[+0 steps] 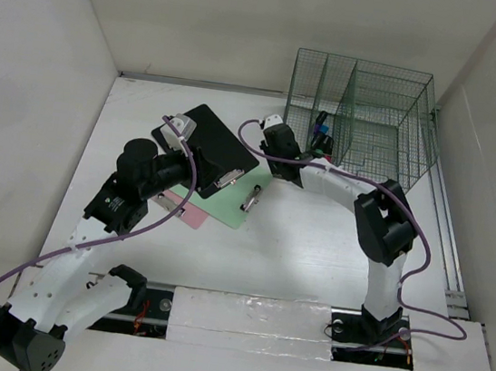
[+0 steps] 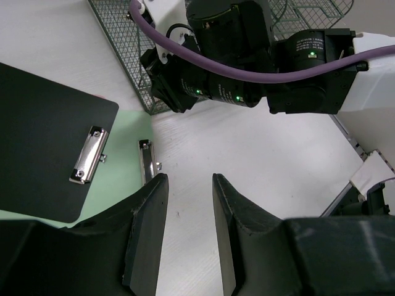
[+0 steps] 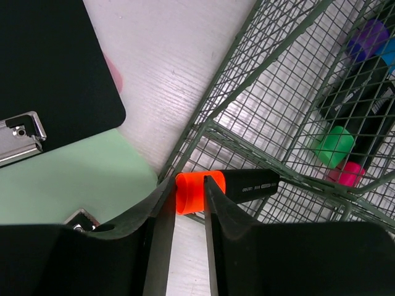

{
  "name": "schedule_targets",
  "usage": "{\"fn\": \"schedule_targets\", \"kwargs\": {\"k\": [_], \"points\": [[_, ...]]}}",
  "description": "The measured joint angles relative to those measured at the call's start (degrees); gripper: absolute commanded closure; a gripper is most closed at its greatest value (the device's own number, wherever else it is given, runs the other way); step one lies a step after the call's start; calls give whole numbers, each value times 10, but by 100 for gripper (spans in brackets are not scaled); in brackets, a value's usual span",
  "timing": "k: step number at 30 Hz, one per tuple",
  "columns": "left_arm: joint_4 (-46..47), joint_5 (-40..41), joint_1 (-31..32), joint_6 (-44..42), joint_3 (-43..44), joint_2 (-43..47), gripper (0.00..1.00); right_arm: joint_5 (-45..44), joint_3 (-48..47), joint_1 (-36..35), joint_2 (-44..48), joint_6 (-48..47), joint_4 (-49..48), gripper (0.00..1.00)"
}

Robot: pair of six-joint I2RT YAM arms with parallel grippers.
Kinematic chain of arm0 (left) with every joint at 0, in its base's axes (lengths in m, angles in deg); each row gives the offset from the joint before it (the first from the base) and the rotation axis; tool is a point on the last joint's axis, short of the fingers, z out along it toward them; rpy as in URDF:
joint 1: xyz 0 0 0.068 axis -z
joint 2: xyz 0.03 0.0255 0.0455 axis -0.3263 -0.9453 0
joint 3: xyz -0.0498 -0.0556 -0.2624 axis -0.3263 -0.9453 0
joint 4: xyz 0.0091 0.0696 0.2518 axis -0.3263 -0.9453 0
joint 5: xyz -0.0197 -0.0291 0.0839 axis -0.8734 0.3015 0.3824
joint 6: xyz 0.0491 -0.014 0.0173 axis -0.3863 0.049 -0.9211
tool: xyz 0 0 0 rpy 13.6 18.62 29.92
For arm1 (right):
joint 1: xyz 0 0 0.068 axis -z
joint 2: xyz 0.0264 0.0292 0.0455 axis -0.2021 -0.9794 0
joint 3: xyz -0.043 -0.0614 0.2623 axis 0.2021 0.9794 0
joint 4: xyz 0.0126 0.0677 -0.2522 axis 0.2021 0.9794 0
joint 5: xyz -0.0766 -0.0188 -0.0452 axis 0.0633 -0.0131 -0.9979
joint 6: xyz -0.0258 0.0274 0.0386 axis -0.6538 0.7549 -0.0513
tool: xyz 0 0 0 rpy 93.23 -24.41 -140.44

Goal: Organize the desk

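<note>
The white desk (image 1: 312,258) holds a black clipboard (image 1: 202,129) lying partly over a green clipboard (image 1: 232,202). My right gripper (image 3: 188,185) is closing on the orange cap of a black marker (image 3: 250,184) at the front left corner of the green wire organizer (image 1: 378,102). In the top view this gripper (image 1: 281,156) is low beside that corner. My left gripper (image 2: 190,180) is open and empty above bare desk, just right of the green clipboard's metal clip (image 2: 147,161). In the top view it (image 1: 207,164) hovers over the black clipboard.
Several markers with coloured caps (image 3: 336,145) lie inside the organizer's middle compartment. A pink clipboard (image 1: 185,214) sticks out from under the green clipboard. White walls enclose the desk left, back and right. The right arm (image 2: 247,61) fills the space ahead of my left gripper.
</note>
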Motion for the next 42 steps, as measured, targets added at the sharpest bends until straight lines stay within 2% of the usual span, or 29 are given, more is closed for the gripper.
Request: {"fn": "schedule_targets", "kwargs": {"k": [5, 13, 26, 42], "points": [[0, 0, 0, 0, 0, 0, 69, -19, 0, -6, 2, 5, 0, 79], [0, 0, 0, 0, 0, 0, 69, -77, 14, -9, 38, 12, 0, 85], [0, -1, 0, 0, 0, -5, 69, -85, 70, 22, 98, 59, -23, 89], [0, -5, 0, 5, 1, -64, 70, -73, 118, 57, 119, 94, -99, 92]]}}
